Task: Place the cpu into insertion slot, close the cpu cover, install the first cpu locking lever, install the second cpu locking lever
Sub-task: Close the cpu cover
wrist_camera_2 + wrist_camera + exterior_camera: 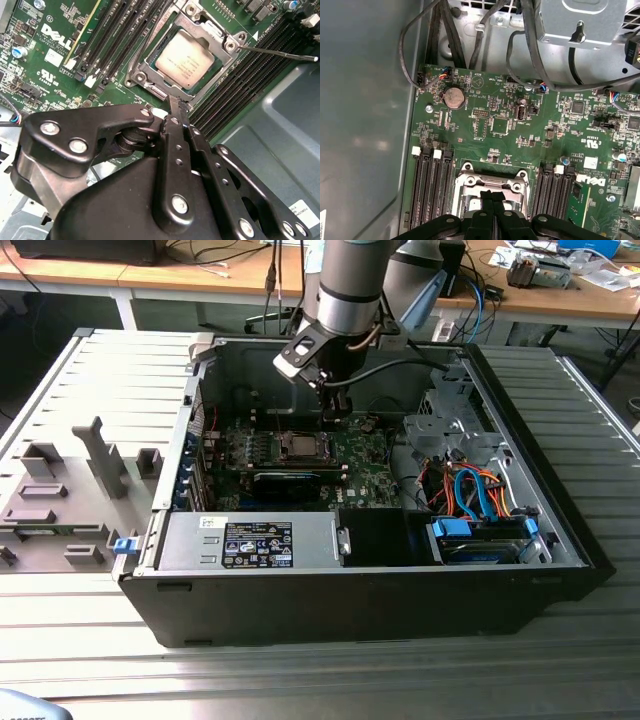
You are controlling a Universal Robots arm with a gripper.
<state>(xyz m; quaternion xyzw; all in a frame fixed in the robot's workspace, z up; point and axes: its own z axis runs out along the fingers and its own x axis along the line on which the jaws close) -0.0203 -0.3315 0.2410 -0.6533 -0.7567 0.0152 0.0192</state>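
The arm (350, 285) reaches straight down into the open computer case (400, 590), jaws pressed together on nothing. Their tips are just beside the cpu cover (221, 36), which lies down around the cpu (185, 59) seated in the insertion slot (161, 44), and a thin locking lever (277, 52) juts free. On the ribbed grey worktop (300, 680), from the exterior view's left, lie a grey bracketed panel (70, 490), then the case with its blue and orange cables (480, 495); wooden desks (200, 275) stand behind.

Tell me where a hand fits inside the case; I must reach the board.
Bare: the grey panel beside the memory slots. Crowded: around the cpu, by the fingers, and the cabled drive bay at the exterior view's right.
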